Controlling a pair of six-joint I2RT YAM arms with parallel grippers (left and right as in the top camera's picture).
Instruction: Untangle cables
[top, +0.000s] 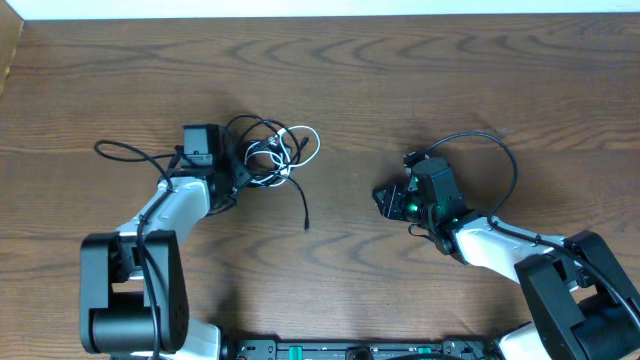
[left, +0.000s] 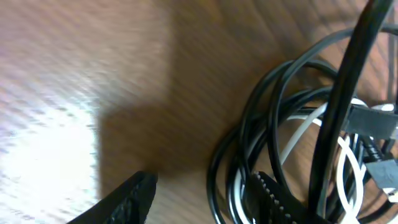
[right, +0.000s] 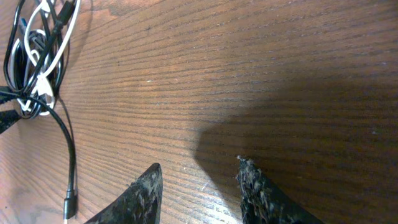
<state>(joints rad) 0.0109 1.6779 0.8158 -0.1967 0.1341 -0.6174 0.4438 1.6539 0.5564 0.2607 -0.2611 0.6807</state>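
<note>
The cables (top: 272, 152) lie as one tangled bundle of thin black and white cords left of the table's middle. One black tail (top: 303, 208) runs toward the front and ends in a small plug. My left gripper (top: 240, 172) sits at the bundle's left edge. In the left wrist view it (left: 204, 179) is open, one finger (left: 268, 198) pushed in among the black loops (left: 273, 118) and a black strand crossing the gap. My right gripper (top: 384, 198) stands well right of the bundle, open (right: 199, 163) over bare wood with nothing between its fingers. The bundle (right: 37, 56) shows far left there.
The wooden table (top: 400, 80) has a pale edge along the back. A thicker black arm wire (top: 125, 150) curves left of the left wrist, and another (top: 495, 145) arcs above the right wrist. The arm bases (top: 130, 290) stand at the front.
</note>
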